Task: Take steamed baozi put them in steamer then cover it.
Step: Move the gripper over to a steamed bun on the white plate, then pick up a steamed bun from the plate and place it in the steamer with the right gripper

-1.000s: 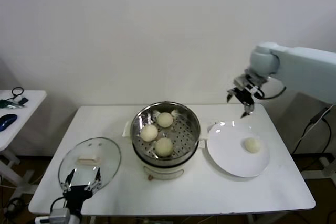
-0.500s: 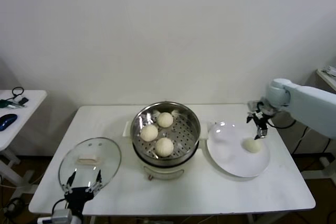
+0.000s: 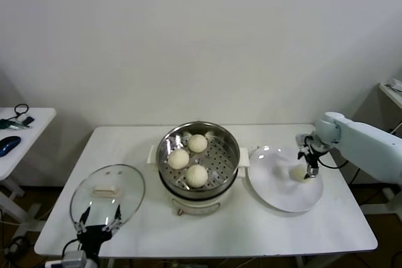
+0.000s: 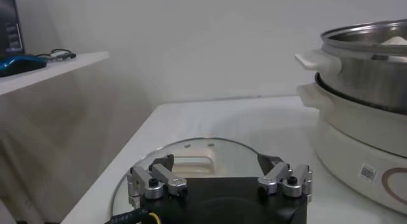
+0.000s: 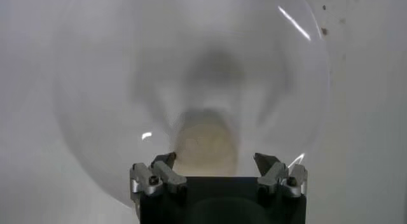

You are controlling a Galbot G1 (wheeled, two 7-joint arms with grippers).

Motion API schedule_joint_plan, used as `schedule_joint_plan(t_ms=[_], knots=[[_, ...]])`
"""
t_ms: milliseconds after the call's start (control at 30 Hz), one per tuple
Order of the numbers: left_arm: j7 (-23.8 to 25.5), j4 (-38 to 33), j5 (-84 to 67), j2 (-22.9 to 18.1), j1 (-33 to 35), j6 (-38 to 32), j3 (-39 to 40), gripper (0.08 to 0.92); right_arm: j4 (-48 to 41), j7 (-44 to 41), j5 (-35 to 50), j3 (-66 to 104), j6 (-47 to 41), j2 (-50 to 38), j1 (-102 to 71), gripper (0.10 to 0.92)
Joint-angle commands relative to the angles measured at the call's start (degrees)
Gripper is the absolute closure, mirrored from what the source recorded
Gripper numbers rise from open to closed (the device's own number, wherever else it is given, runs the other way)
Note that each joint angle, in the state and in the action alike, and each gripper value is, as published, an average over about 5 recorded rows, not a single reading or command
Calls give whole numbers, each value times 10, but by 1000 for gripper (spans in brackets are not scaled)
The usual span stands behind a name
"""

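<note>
**A:** Looking for writing, you'll find only a small sticker on the cream base of the steamer, seen from the left wrist, and its print is too small to read. No brand shows anywhere.

**B:** Where do your buns stand?

**A:** Three steamed baozi lie on the perforated tray inside the pot. The fourth baozi sits on the white plate on the counter, just right of the steamer. The cover lies flat on the counter at the left, handle up.

**B:** And your arms?

**A:** Your right gripper has come down since a second ago, when it hung high behind the plate. Now it hovers right over the lone bun, jaws spread wide with the bun between and below them, not gripped; the right wrist view shows it the same way. Your left gripper stays parked at the near edge of the cover, jaws wide and holding nothing. The buns, cover and plate have not shifted.
</note>
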Motion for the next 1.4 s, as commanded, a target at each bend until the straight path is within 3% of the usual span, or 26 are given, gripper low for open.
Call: schedule_joint_plan(t_ms=[33,500,667,833,1033,1200,1400], knots=[[0,3,0,1,0,1,1,177,-25,-2,-14,33,-5,6,-35,206],[0,0,2,2,-2,2,11,177,39,-17,30,-7,-9,-26,40,421],[0,-2,3,6,-1,5,11,177,143,-13,151,-164,-27,-36,224,431],[0,-5,4,10,1,5,12,177,255,-14,308,-330,-45,12,452,431],[0,-10,7,9,3,5,14,177,353,16,446,-316,-92,91,548,431],[0,-17,7,9,7,6,13,177,376,62,469,-254,-133,153,495,431],[0,-20,6,4,11,6,8,177,358,87,431,-248,-147,204,408,431]])
